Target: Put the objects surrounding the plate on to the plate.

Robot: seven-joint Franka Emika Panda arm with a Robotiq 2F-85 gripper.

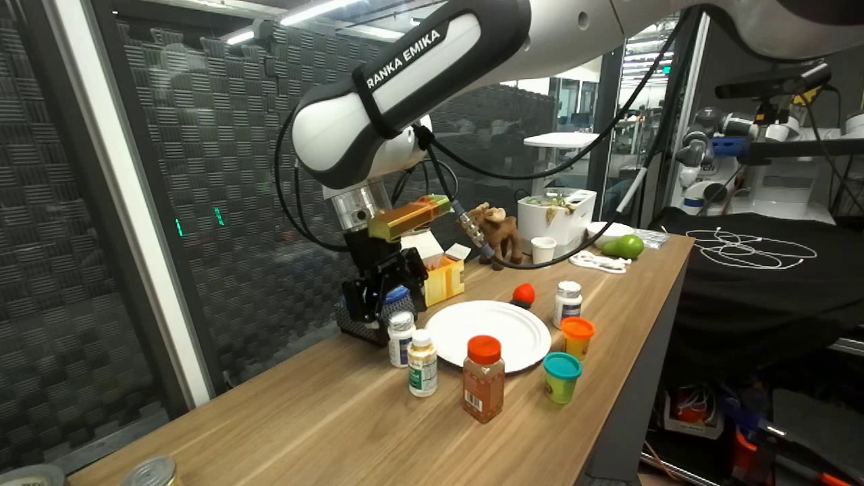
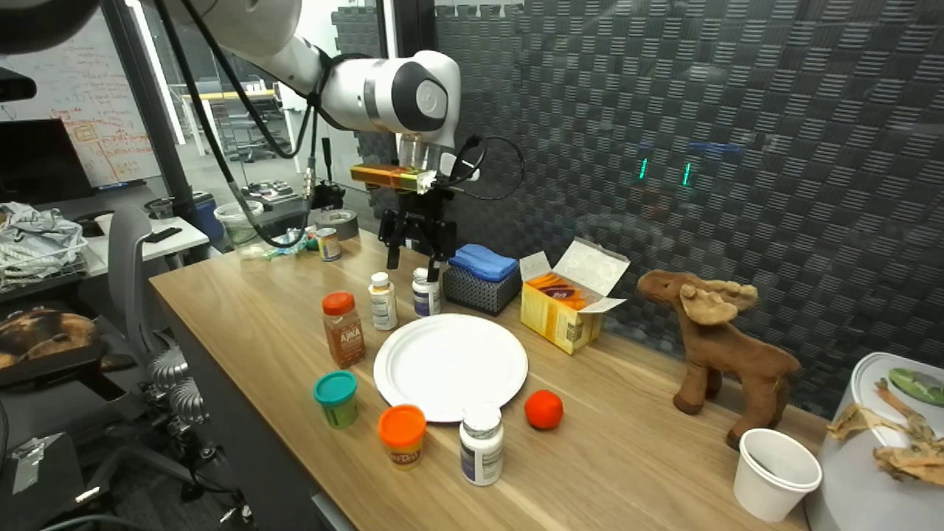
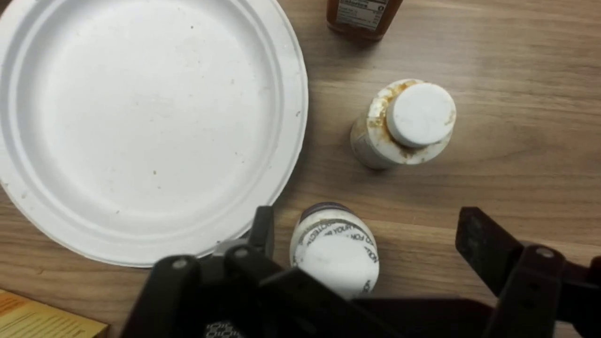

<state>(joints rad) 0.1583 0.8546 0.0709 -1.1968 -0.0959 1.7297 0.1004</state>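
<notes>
End effector (image 3: 365, 226): closest to the wrist camera, its fingers spread wide above the worktop (image 1: 290, 422), toward the wall-side edge.
Purple-labelled bottle (image 3: 335, 258): upright, seen between the fingertips in the wrist view; whether they touch cannot be told.
White bottle with green label (image 1: 423, 376): upright just beside it, on the side toward the opposite, open edge.
Mesh basket (image 2: 476, 295): blue cloth (image 2: 483, 261) on top, set along the wall-side edge.
Plate (image 1: 489, 331): white and round, flat on the worktop between the two edges.
Brown red-capped bottle (image 1: 483, 385): upright near the plate, closer to the open edge.
Yellow box (image 2: 554, 323): flaps up, along the wall-side edge.
Green cup (image 2: 338, 405): teal-lidded, near the open edge.
Orange-red ball (image 2: 543, 410): just beside the plate.
Orange-lidded tub (image 2: 403, 435): near plate and open edge.
Second purple-labelled bottle (image 2: 481, 450): upright, across the plate from the end effector.
Brown plush toy (image 2: 726, 355): standing at the wall-side edge.
</notes>
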